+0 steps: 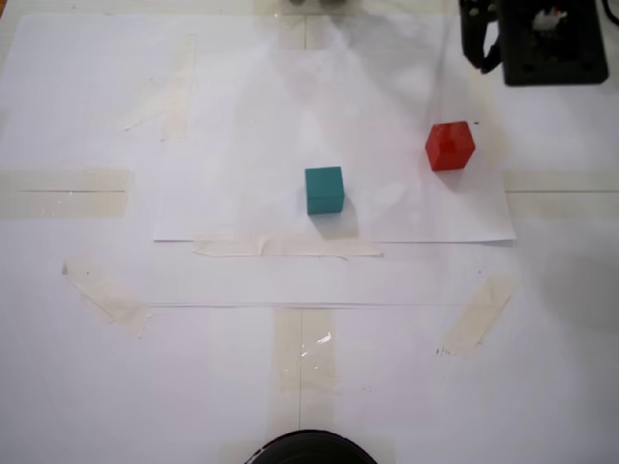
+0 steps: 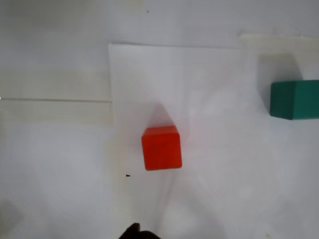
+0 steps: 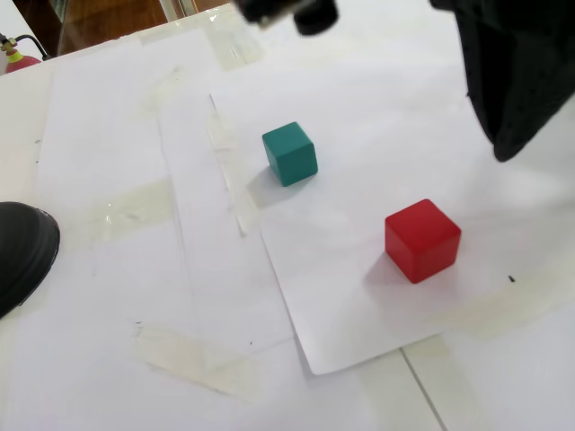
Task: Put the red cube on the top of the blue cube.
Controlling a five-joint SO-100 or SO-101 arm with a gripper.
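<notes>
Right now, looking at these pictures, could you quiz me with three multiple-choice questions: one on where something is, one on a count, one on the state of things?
1. In the first fixed view, where is the red cube relative to the blue cube?
A. To its right and a little farther up
B. Directly on top of it
C. To its left

2. How many cubes lie on the white paper sheet?
A. One
B. Two
C. Three

3. What is the state of the red cube?
A. Held in the gripper
B. Stacked on the blue cube
C. Resting on the paper, apart from the blue cube

Answers: 1 A, red sits right of teal with bare paper between. 2 B, only one red and one teal show. 3 C, nothing touches it in any view.
</notes>
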